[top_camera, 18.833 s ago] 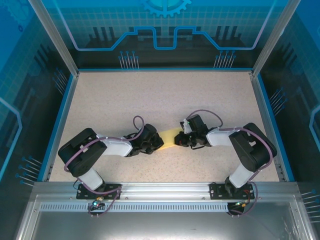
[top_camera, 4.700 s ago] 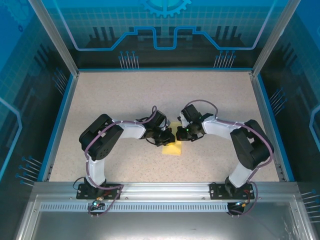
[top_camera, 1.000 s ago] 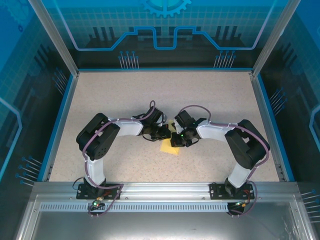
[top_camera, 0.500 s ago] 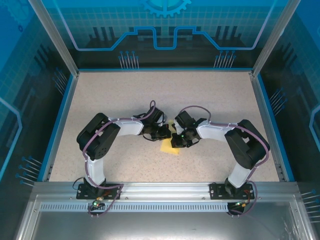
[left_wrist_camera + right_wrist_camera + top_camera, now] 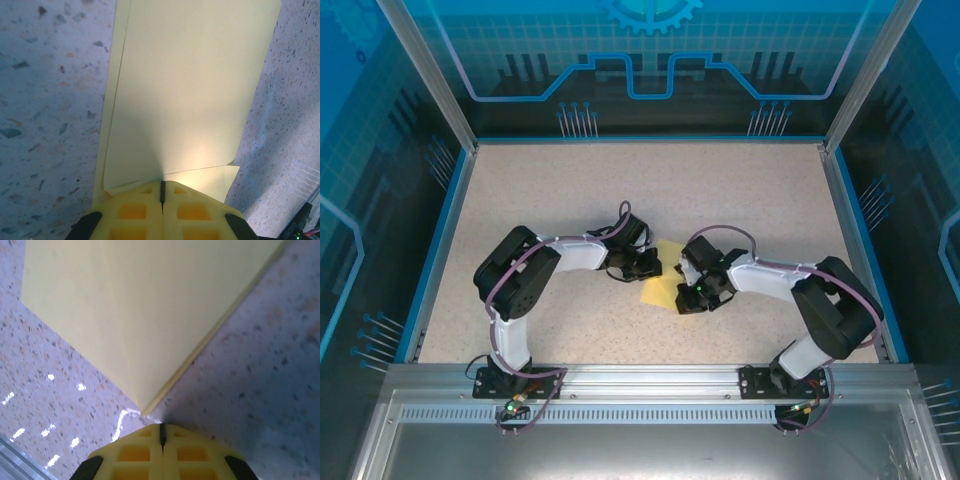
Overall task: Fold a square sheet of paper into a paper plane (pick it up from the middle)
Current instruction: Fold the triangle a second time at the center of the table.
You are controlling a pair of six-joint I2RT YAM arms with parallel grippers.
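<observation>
The square sheet of paper (image 5: 660, 284) lies folded on the speckled table, pale yellow with layered flaps (image 5: 185, 85). My left gripper (image 5: 651, 267) is shut, and its yellow tips (image 5: 161, 188) rest on the paper's edge where one flap overlaps another. My right gripper (image 5: 686, 298) is also shut. Its tips (image 5: 161, 428) sit on bare table just short of a pointed corner of the paper (image 5: 135, 305). No paper shows between either pair of fingers.
Blue rails (image 5: 438, 250) and an aluminium frame (image 5: 650, 378) border the speckled table (image 5: 570, 190). Both arms bend inward towards the middle, with their bases at the near edge.
My right gripper has slid off the paper towards the near right, uncovering more of the yellow sheet. The left gripper has shifted and turned a little.
</observation>
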